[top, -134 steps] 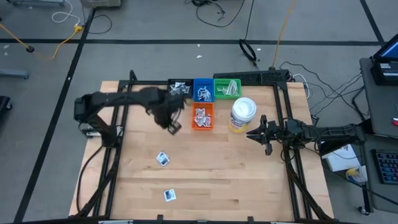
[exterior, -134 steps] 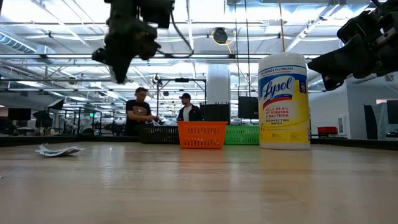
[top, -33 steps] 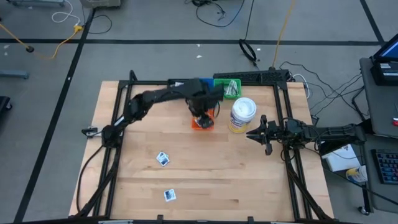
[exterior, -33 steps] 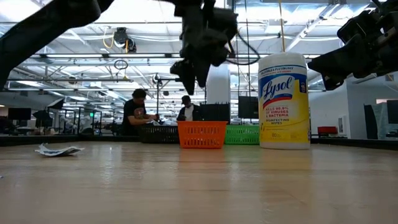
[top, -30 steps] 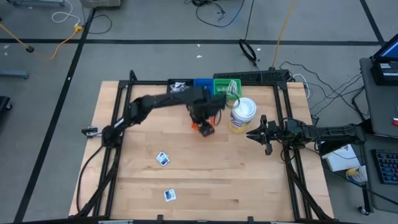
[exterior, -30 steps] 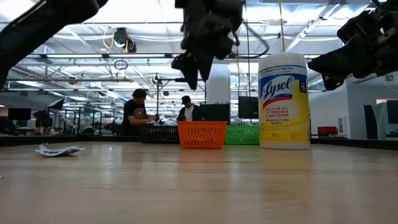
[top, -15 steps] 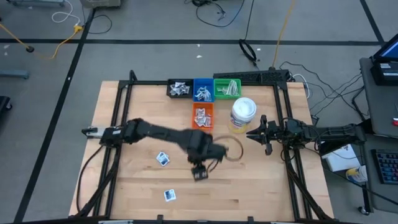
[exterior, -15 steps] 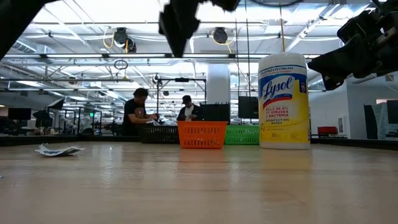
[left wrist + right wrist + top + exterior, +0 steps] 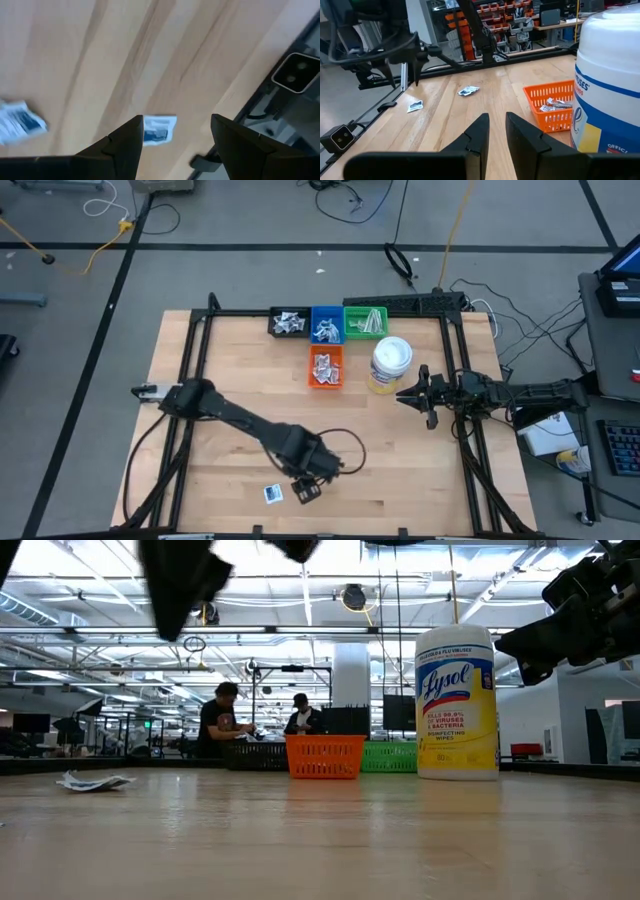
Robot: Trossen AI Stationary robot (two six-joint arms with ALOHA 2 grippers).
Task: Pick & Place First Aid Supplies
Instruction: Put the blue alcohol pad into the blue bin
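Two first aid packets lie flat on the wooden table. One packet (image 9: 273,494) (image 9: 159,129) is near the front edge; the other (image 9: 20,120) (image 9: 468,90) lies farther back, hidden under my left arm in the high view. My left gripper (image 9: 308,488) (image 9: 175,147) hangs open, pointing down, just right of the near packet and above it, with nothing between its fingers. More packets fill the orange basket (image 9: 325,367) and the black (image 9: 288,322), blue (image 9: 326,325) and green (image 9: 365,322) bins. My right gripper (image 9: 412,393) (image 9: 496,131) waits level at the table's right side, slightly open.
A yellow and white wipes canister (image 9: 390,365) (image 9: 456,700) stands right of the orange basket, close to my right gripper. A black frame rail (image 9: 470,450) runs along the table's sides. Two people (image 9: 225,720) show in the room beyond the far edge.
My left gripper has swept from above the orange basket toward the table's near edge, sinking a little, and now hangs beside the near packet. Its fingers have opened. The packets have not moved.
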